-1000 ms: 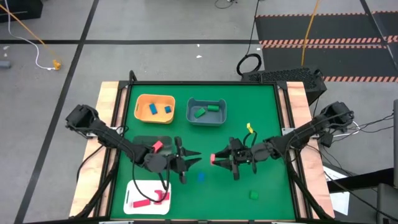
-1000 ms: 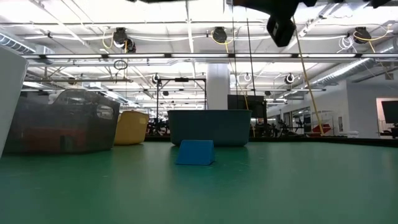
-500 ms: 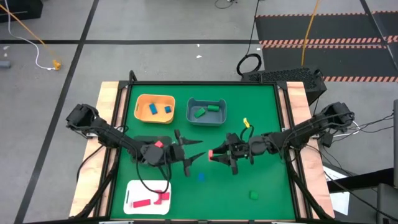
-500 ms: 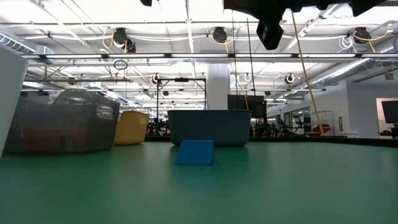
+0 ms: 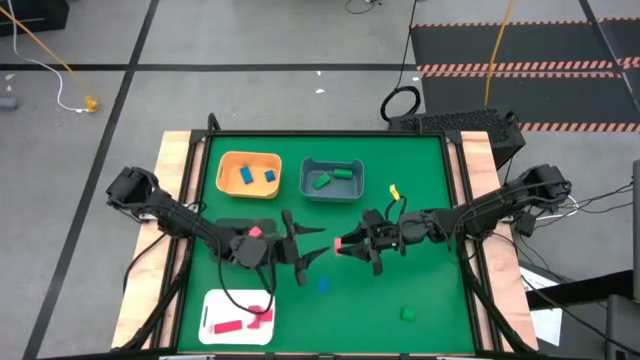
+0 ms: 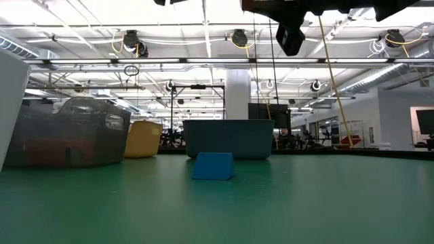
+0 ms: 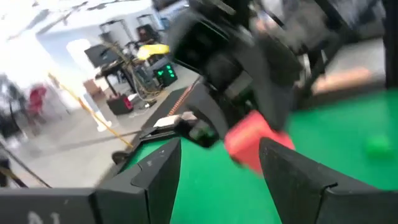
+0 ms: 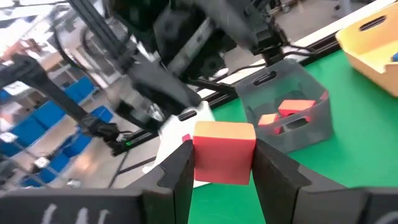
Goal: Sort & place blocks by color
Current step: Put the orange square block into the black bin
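Note:
My right gripper (image 5: pixel 343 244) is shut on a red block (image 8: pixel 224 152) above the middle of the green mat. My left gripper (image 5: pixel 312 243) faces it from the table's left, open. Its fingers (image 7: pixel 158 180) stand a little short of the red block (image 7: pixel 255 146) and touch nothing. A blue block (image 5: pixel 322 285) lies flat on the mat nearer the front edge and shows in the low view (image 6: pixel 212 166). A green block (image 5: pixel 407 313) lies at the front right. My right gripper pinches the red block's two opposite side faces (image 8: pixel 198 155) between its two fingers (image 8: pixel 273 168). The fingers come about level from the table's right. The block is lifted clear of the mat, with its free end toward my left gripper.
An orange bin (image 5: pixel 249 173) with blue blocks and a grey bin (image 5: pixel 332 179) with green blocks stand at the back. A white tray (image 5: pixel 237 317) with red blocks lies at the front left. A see-through bin (image 8: pixel 286 115) with red blocks sits under the left arm.
My left gripper has opened and shifted a little toward the far edge. My right gripper has carried the red block a short way toward the far edge, keeping it clear of the mat.

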